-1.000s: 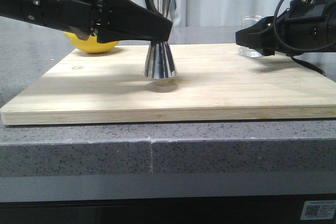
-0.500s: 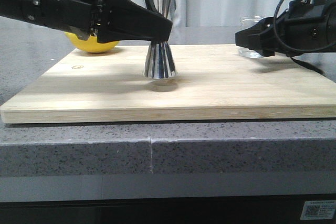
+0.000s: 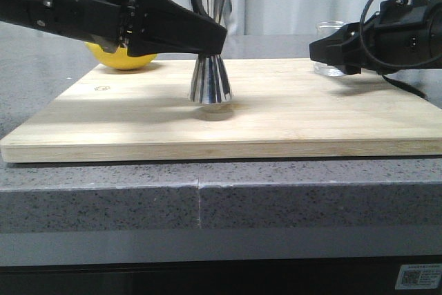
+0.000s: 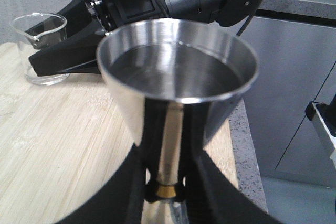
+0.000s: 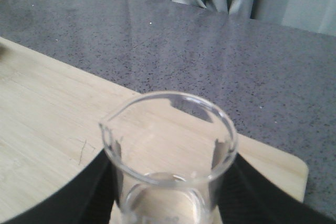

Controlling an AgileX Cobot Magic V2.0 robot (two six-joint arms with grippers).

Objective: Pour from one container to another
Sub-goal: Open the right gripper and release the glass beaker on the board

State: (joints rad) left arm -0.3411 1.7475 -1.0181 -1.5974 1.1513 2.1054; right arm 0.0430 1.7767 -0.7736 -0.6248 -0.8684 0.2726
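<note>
Two arms: left gripper [image 3: 215, 41] clamping jigger [image 3: 210, 79], right gripper [image 3: 319, 52] around beaker [image 3: 330, 48].

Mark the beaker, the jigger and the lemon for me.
beaker [image 5: 170, 153], right wrist view, on its clear glass wall below the rim.
jigger [image 3: 210, 82], front view, on its lower steel cone.
lemon [image 3: 124, 59], front view, on the yellow skin below the left arm.

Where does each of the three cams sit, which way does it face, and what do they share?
Front view: low at the table edge, facing forward over the cutting board; both black arms enter from the sides.
Left wrist view: on the left arm, looking over the left gripper, shut on the jigger; the right arm shows beyond.
Right wrist view: on the right arm, looking into the beaker between dark fingers.
Shared: front and left wrist views both show jigger, beaker and board.
</note>
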